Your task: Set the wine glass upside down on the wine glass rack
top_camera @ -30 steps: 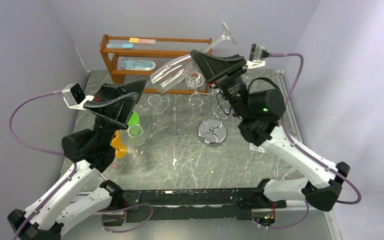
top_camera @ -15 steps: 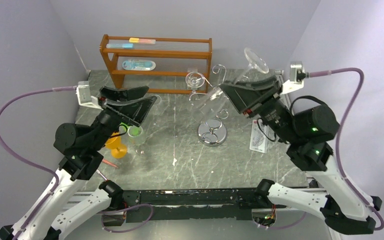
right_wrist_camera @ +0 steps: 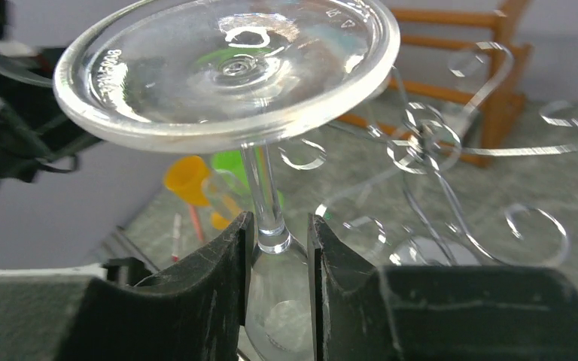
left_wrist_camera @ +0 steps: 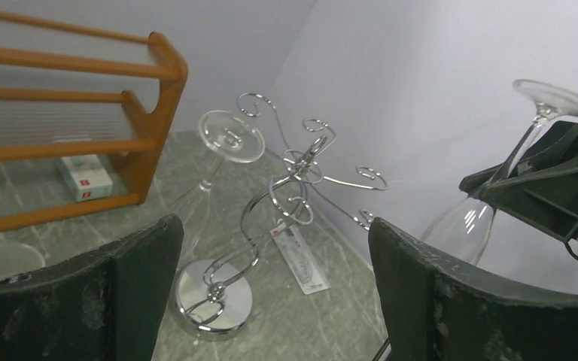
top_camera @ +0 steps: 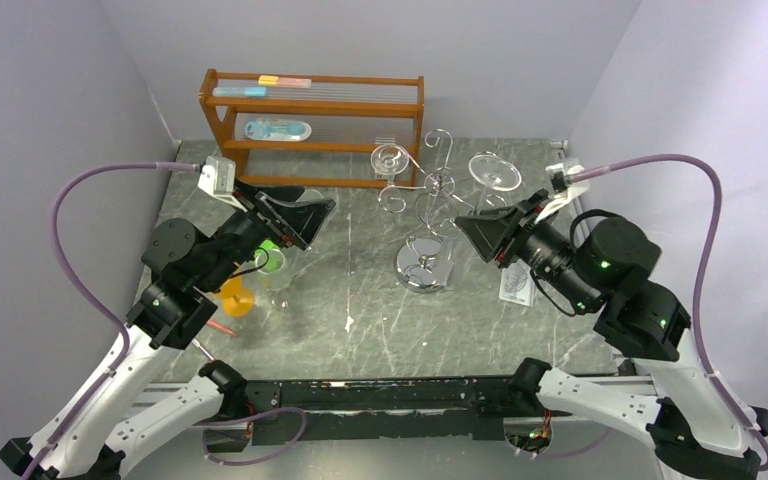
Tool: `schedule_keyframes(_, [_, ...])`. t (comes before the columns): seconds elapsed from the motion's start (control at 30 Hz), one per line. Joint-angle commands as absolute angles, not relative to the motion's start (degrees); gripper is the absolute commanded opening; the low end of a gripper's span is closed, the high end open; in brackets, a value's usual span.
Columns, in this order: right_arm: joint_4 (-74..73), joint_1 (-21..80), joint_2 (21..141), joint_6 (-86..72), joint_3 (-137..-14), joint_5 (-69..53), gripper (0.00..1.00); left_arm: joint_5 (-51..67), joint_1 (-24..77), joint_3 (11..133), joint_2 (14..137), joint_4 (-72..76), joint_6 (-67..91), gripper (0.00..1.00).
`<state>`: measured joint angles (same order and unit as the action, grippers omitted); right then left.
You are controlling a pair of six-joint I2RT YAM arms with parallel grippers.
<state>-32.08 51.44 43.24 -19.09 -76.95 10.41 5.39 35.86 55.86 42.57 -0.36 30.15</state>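
Two arms are operating, each carrying one gripper: the left gripper (top_camera: 312,203) and the right gripper (right_wrist_camera: 280,226). Two wine glasses are showing: the first wine glass (right_wrist_camera: 226,68) is sitting in the right gripper, and the second wine glass (left_wrist_camera: 231,137) is sitting at the rack. The surface (top_camera: 360,330) is carrying:
- one wine glass rack (top_camera: 422,270)
- one wooden shelf unit (top_camera: 420,125)
- one orange cup (top_camera: 232,298)
- one green cup (top_camera: 272,261)
- one printed card (left_wrist_camera: 301,259)

Clear vessels near the cups are showing too faintly to count.

embossed lettering on wine glass (right_wrist_camera: 226,68) foot, illegible, print on white card (left_wrist_camera: 301,259), too small
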Motion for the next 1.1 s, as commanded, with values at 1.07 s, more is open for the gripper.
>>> schedule_keyframes(1.07, [-50.7, 47.6, 50.9, -26.4, -68.5, 60.6, 0.00, 3.0, 36.1, 57.2, 44.9, -5.7, 28.0, 0.95])
